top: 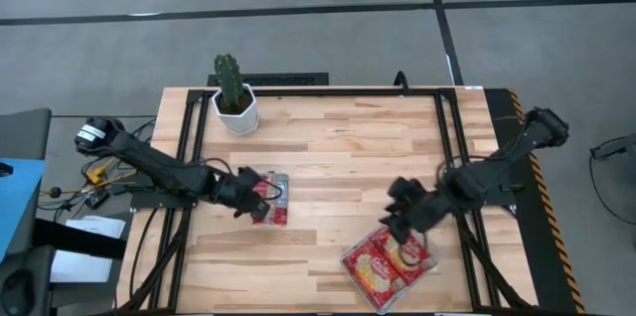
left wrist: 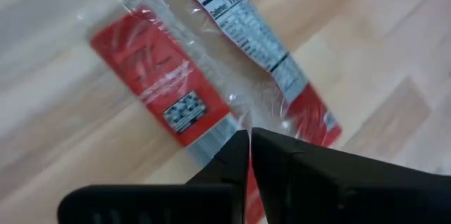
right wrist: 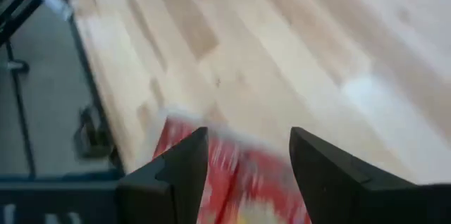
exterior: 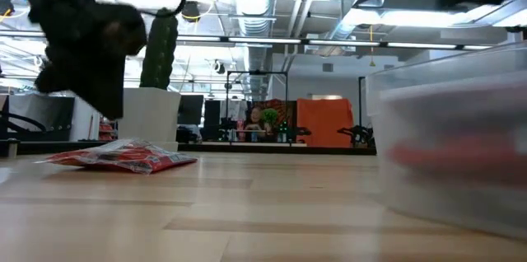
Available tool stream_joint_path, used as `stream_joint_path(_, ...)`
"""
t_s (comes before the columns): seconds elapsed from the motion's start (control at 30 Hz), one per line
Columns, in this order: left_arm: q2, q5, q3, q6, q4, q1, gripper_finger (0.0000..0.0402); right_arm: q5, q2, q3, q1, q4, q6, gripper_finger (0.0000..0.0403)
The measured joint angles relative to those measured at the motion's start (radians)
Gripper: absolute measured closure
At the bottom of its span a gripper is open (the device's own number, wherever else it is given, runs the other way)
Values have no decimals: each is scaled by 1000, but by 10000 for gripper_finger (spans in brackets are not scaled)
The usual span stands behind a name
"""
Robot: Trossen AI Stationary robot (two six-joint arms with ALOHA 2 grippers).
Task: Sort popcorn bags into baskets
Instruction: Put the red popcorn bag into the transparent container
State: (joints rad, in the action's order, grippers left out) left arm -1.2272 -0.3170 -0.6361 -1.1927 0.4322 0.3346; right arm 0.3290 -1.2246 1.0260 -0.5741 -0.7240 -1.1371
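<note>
Left gripper (top: pixel 260 197) fingers pressed together, holding nothing, above popcorn bag (top: pixel 273 200) lying flat on table (top: pixel 338 147), left of centre. Right gripper (top: pixel 396 225) spread open, hovering at edge of clear tray (top: pixel 391 263) holding red-yellow bags, front right.

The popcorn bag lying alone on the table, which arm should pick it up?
The left arm. Its gripper is right over that popcorn bag, fingers shut. The right gripper hangs open above the tray.
</note>
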Motion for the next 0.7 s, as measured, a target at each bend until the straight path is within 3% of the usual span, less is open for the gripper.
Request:
stream_joint_path(0.23, -1, -55, 180, -139, -235, 5, 400, 8, -137, 0, 242, 290, 178, 185)
stream_joint_path(0.43, 0, -92, 263, -209, -302, 7, 401, -38, -312, 0, 351, 562, 166, 182)
stream_joint_path(0.7, -75, -113, 306, -299, -413, 6, 401, -94, -594, 0, 411, 922, 10, 183)
